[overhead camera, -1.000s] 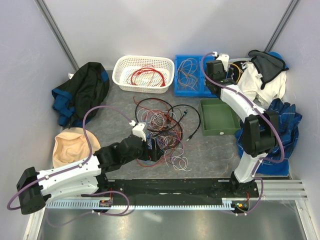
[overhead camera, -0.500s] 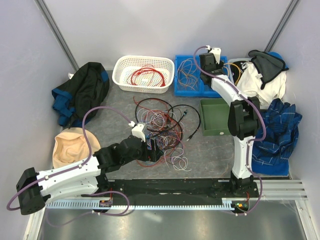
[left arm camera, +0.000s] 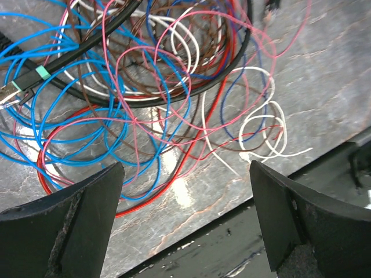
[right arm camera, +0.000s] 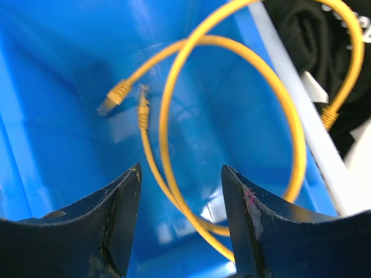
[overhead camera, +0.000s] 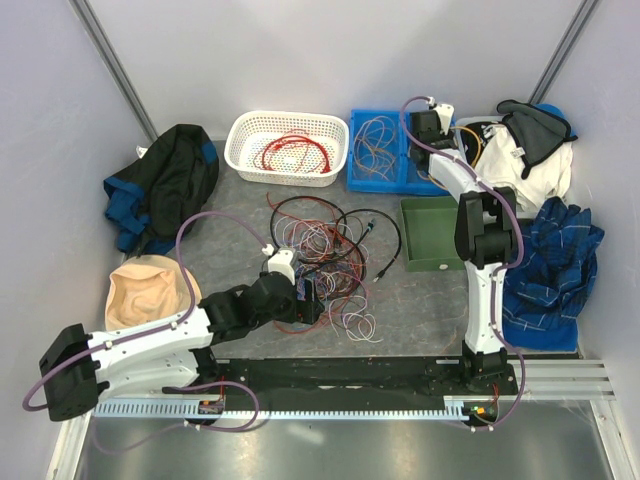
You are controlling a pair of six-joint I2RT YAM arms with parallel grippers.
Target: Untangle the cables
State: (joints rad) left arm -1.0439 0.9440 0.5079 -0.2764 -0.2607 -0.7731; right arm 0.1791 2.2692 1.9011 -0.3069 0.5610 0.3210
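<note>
Flanking the cables: white basket, blue bin, green tray

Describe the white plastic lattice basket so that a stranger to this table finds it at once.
At the far side of the grey table, containers stand in a row. The white plastic lattice basket is the leftmost, beside the blue plastic tray. It alone is white with perforated walls, and it holds a coil of red cable.

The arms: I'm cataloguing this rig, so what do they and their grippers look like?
Both the left arm and right arm have white links with black joints, each trailed by a lilac hose. The left gripper and right gripper have black wedge-shaped fingers.
</note>
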